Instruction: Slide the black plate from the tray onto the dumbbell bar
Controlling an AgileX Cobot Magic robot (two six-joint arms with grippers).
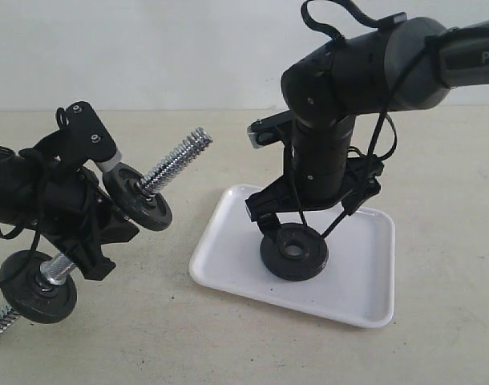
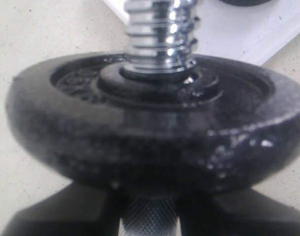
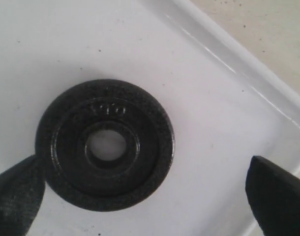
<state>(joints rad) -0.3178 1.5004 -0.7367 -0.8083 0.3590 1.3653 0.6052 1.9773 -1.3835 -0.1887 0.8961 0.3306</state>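
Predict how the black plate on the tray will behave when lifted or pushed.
Probably heavy for its size: the plate looks like solid cast metal. Lying flat on the glossy tray, it may slide, not roll; its rounded rim could slip from the fingers.

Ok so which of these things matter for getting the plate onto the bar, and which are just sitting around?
In the job: black plate, flat on the tray; dumbbell bar, held in the left jaws; right jaws, open over the plate.
Just there: two discs already on the bar; table.
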